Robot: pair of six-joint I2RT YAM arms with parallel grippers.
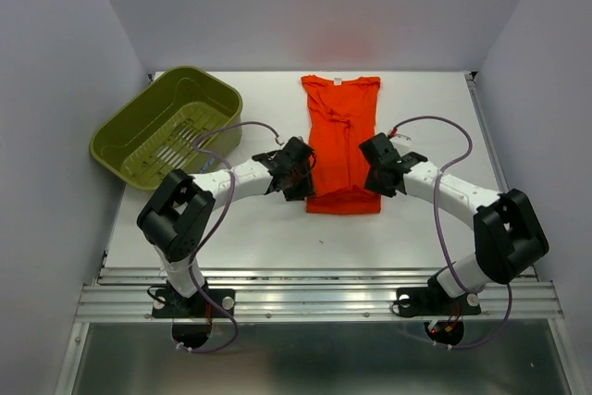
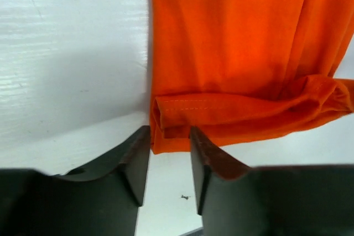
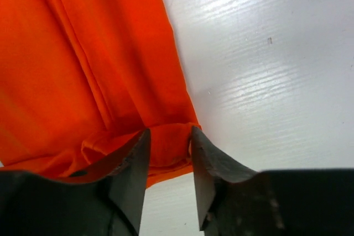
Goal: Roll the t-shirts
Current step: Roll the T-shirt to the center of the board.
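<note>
From my console, the nearest things were the two arm bases at the front edge of the white table point(image 1: 277, 238). The left arm point(image 1: 227, 178) rose to a bent elbow on its own side, then reached low and inward. The right arm point(image 1: 453, 191) mirrored it, elbow out and forearm angled toward the middle.

Both wrists pointed at the near end of the orange-red t-shirt point(image 1: 342, 136). The left gripper point(image 2: 170, 134) sat at the shirt's left edge and the right gripper point(image 3: 168, 134) at its right edge. On the left wrist view the jaws stood apart, with bare table showing in the gap, and the turned-up near hem point(image 2: 193, 106) lay right at their tips. On the right wrist view the jaws were also parted, with the cloth's corner lying loosely between the tips, not pinched.

The shirt lay flat in the middle of the table as a narrow strip, its collar at the far end. Farther back on the left stood an olive-green slotted basket point(image 1: 199, 73), tilted and well apart from the shirt.
</note>
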